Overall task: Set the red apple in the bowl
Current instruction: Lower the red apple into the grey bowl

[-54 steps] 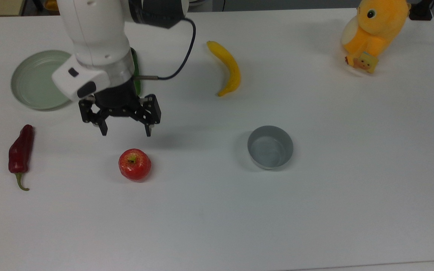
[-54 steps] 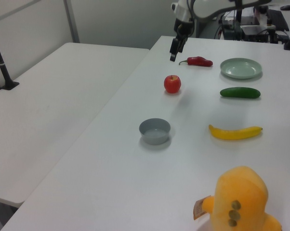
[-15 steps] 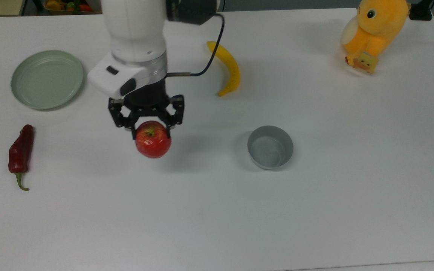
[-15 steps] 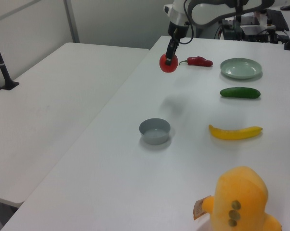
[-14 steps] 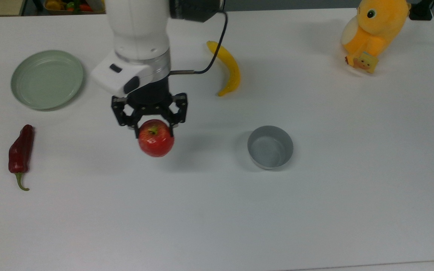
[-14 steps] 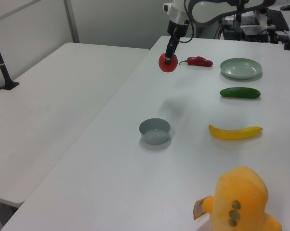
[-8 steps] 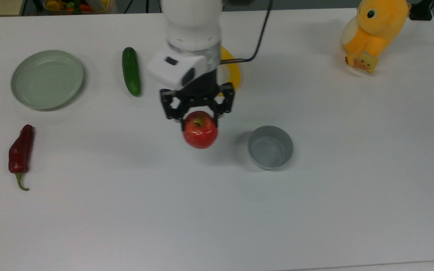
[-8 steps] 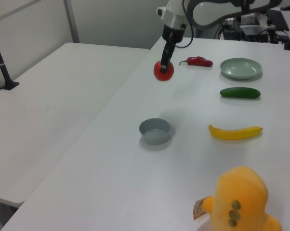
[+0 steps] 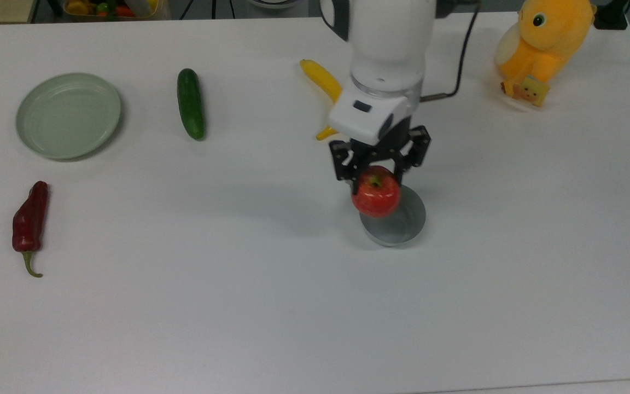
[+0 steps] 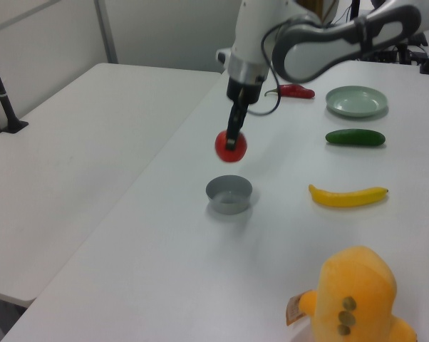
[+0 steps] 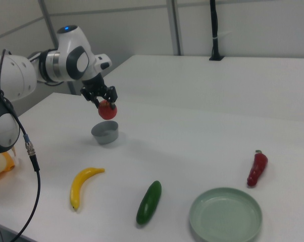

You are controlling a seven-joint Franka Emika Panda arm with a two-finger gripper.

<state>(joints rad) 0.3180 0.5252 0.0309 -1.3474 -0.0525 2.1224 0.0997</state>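
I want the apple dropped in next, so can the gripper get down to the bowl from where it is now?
Probably yes. The gripper holds the apple in the air above the bowl, and nothing sits between them.

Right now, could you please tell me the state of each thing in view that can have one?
End effector: shut on the glossy red apple.
Glossy red apple: held in the air above the bowl.
Small round grey bowl: upright on the table, nothing inside.
Shallow pale-green plate: upright, bare.
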